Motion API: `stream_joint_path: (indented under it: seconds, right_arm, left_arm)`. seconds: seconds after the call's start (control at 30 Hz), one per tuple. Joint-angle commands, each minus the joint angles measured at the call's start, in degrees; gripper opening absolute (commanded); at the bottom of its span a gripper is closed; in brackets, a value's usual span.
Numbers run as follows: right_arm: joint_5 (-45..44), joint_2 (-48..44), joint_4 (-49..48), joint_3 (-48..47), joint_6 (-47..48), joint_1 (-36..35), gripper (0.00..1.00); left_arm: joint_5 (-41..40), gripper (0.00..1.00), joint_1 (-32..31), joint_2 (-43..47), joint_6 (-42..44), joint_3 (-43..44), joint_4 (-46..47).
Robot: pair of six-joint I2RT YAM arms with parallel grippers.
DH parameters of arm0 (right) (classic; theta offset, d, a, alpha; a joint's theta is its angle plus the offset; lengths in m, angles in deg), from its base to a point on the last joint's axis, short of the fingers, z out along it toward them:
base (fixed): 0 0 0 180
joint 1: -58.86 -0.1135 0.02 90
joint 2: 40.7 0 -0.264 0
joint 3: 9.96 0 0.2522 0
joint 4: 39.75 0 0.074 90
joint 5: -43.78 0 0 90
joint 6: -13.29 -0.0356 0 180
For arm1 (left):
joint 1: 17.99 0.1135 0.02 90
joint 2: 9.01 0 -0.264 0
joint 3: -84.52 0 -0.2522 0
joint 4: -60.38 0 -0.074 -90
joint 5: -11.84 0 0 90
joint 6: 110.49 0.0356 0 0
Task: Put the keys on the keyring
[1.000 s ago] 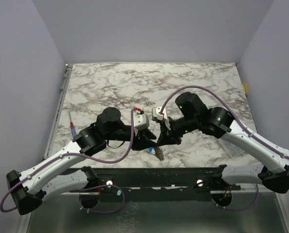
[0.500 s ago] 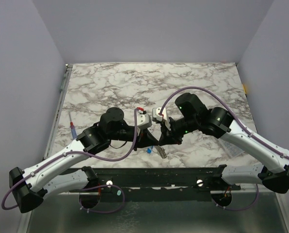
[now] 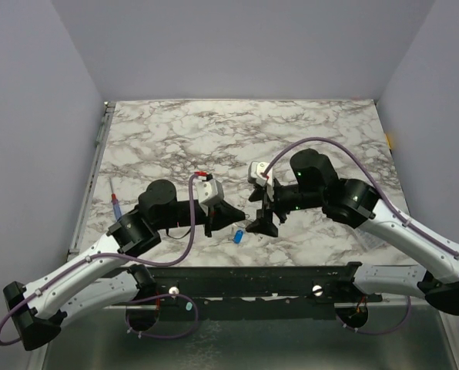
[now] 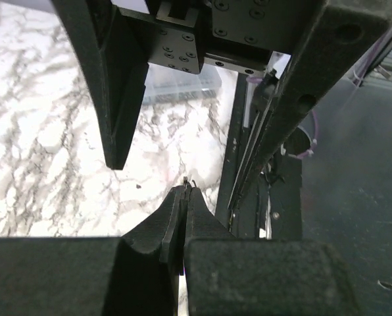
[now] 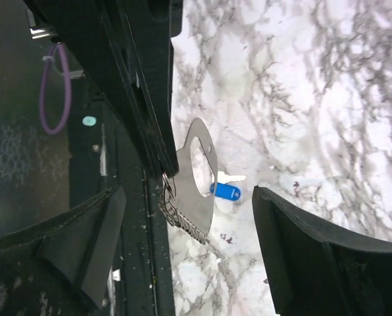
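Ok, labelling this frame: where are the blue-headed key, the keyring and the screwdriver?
blue-headed key [image 5: 226, 191]: right wrist view, blue head.
keyring [image 5: 196, 205]: right wrist view, flat metal below its hole.
screwdriver [image 3: 116, 203]: top view, red-and-blue handle.

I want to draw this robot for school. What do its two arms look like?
Each arm has long white tube-shaped parts joined by chunky round black joints: the left arm and the right arm match. A thin purple cable loops along each one. Near each tip sits a small pale box. The jaws are black, blocky wedges. Tiny green lights glow on the right arm.
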Motion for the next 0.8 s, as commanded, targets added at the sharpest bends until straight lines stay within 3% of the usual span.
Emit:
stream_joint_path:
  seconds: [0.0,0.13,0.3,0.43,0.57,0.67,0.77]
  right_arm:
    - [-6.83,-5.75,-11.60,4.15,-1.63,-0.45,0.87]
    - [-7.34,-12.97,-25.40,11.33,-3.92,-0.47,0.94]
    - [-4.01,-19.22,-41.62,20.76,-7.51,-0.45,1.00]
    - [-1.14,-18.30,-45.73,22.32,-8.58,-0.39,0.91]
    - [4.71,-14.31,-45.99,19.78,-10.38,-0.08,0.84]
    - [15.73,-10.77,-45.92,16.38,-14.90,5.27,0.81]
    - [32.37,-6.84,-54.27,14.87,-26.25,18.05,0.80]
  left_arm:
    - [-4.05,0.00,-0.01,2.71,-1.48,-1.86,5.56]
    - [-6.05,0.00,0.00,6.14,-3.18,-4.92,11.19]
    - [-12.85,0.00,-0.07,12.09,-6.95,-11.93,24.63]
    - [-14.50,0.00,0.02,16.81,-9.74,-18.39,36.16]
    - [-15.30,0.00,-0.08,20.09,-10.36,-21.70,41.18]
    - [-17.30,0.00,-0.04,21.96,-9.93,-23.77,43.91]
    - [-19.76,0.00,-0.04,23.17,-9.90,-26.84,48.94]
